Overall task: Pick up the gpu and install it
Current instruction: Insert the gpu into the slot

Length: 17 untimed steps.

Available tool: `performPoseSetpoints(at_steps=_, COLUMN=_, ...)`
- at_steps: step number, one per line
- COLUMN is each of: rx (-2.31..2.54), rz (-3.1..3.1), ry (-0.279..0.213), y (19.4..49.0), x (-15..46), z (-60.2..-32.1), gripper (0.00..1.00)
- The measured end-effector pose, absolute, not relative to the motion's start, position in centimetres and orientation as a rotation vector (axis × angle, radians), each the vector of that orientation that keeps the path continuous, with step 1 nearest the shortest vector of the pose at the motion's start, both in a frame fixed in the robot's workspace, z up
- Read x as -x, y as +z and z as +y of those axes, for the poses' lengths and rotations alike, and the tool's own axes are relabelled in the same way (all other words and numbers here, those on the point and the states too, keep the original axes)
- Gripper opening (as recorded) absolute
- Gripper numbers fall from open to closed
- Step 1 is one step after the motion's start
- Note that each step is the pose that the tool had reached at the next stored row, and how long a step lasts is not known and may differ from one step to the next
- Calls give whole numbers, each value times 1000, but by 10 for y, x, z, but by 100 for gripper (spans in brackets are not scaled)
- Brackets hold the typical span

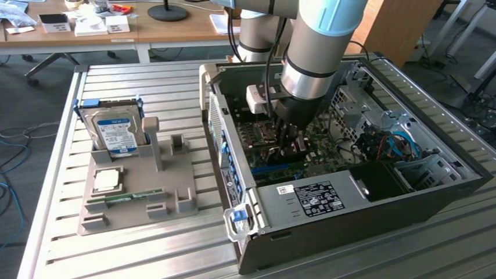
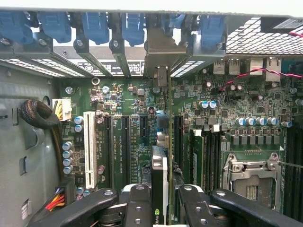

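The gpu (image 2: 160, 175) is seen edge-on in the wrist view, a thin dark card standing upright over the green motherboard (image 2: 128, 99). Its silvery end bracket (image 2: 158, 54) reaches up to the case's rear slot openings. My gripper (image 2: 163, 210) is shut on the card's upper edge, one black finger (image 2: 137, 205) on each side. The card is in line with the long black expansion slots; whether it is seated in one I cannot tell. In the exterior view my gripper (image 1: 287, 136) reaches down into the open computer case (image 1: 326, 232), with the dark gpu (image 1: 280, 154) below it.
A grey holder (image 1: 139, 192) on the slatted table at the exterior view's left carries a blue-labelled hard drive (image 1: 116, 133), a processor (image 1: 106, 179) and a green memory stick (image 1: 124, 197). Inside the case are a power supply (image 1: 310, 197), drive cages and cables (image 1: 395, 145), and a processor socket (image 2: 251, 177).
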<state>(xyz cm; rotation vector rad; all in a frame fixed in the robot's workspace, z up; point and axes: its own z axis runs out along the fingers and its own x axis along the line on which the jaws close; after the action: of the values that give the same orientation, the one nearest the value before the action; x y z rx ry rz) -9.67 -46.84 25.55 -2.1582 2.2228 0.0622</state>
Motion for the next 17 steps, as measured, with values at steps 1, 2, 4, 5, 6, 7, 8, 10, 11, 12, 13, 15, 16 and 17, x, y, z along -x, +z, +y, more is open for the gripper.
performPoseSetpoints(at_steps=1, rx=2158, rz=2223, ry=62, y=255, x=97, z=-468, gripper=27)
performPoseSetpoints(at_steps=2, rx=2158, rz=2223, ry=62, y=255, x=97, z=-468, gripper=27)
performPoseSetpoints(at_steps=4, rx=2158, rz=2223, ry=62, y=255, x=97, z=-468, gripper=27)
performPoseSetpoints(at_steps=5, rx=2158, rz=2223, ry=62, y=255, x=97, z=-468, gripper=27)
performPoseSetpoints(at_steps=6, rx=2158, rz=2223, ry=62, y=255, x=97, z=-468, gripper=27)
performPoseSetpoints(at_steps=7, rx=2158, rz=2223, ry=62, y=255, x=97, z=-468, gripper=27)
performPoseSetpoints(at_steps=8, rx=2158, rz=2223, ry=62, y=255, x=97, z=-468, gripper=27)
performPoseSetpoints(at_steps=10, rx=2158, rz=2223, ry=62, y=255, x=97, z=-468, gripper=27)
performPoseSetpoints(at_steps=11, rx=2158, rz=2223, ry=62, y=255, x=97, z=-468, gripper=27)
performPoseSetpoints(at_steps=12, rx=2158, rz=2223, ry=62, y=254, x=96, z=-468, gripper=27)
performPoseSetpoints(at_steps=13, rx=2158, rz=2223, ry=62, y=254, x=96, z=-468, gripper=27)
performPoseSetpoints(at_steps=15, rx=2158, rz=2223, ry=62, y=254, x=96, z=-468, gripper=27)
performPoseSetpoints(at_steps=16, rx=2158, rz=2223, ry=62, y=254, x=96, z=-468, gripper=27)
performPoseSetpoints(at_steps=17, rx=2158, rz=2223, ry=62, y=254, x=96, z=-468, gripper=27)
